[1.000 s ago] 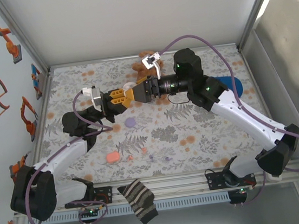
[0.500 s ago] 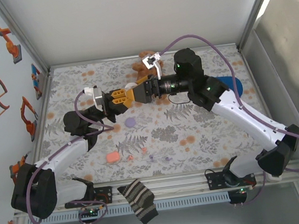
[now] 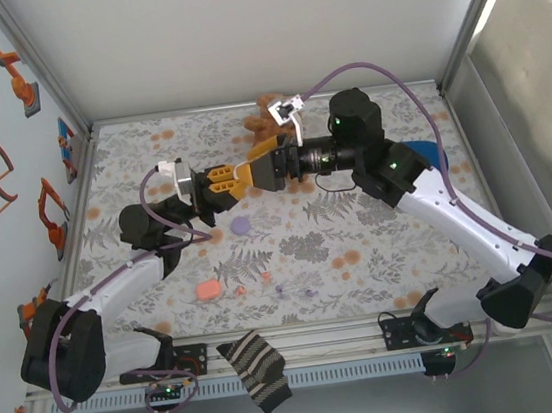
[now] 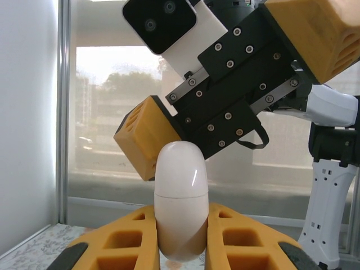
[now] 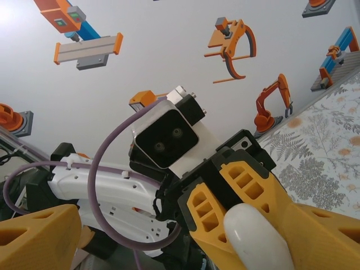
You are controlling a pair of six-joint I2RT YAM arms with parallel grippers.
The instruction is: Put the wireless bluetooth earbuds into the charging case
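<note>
1. The charging case point(image 3: 207, 290), a small salmon-pink pebble, lies on the table point(image 3: 381, 244) at the near left. In the top view its long axis runs roughly left to right.
2. The earbuds point(image 3: 265, 277) are tiny bits scattered just to the right of the case along the near part of the table, some reddish and some pale. None of them touches the case.
3. The left gripper point(image 3: 235, 176) is raised over the far middle of the table. Its fingers pinch a white capsule point(image 4: 181, 202) with a seam round its middle, and the capsule's rounded end sticks out past the fingertips.
4. The right gripper point(image 3: 249, 164) faces it from the right with its fingers spread wide. In the right wrist view the capsule's end sits between them, and no contact can be made out.
5. The case therefore lies on the near-left side of both sets of fingers, well apart from them and lower down. A purple disc point(image 3: 241, 225) lies between the grippers and the case.
6. By judgement, the left arm is the nearer one to the case, but its fingers are occupied. The right arm's fingers are free, though it would have to reach across to the near left.
</note>
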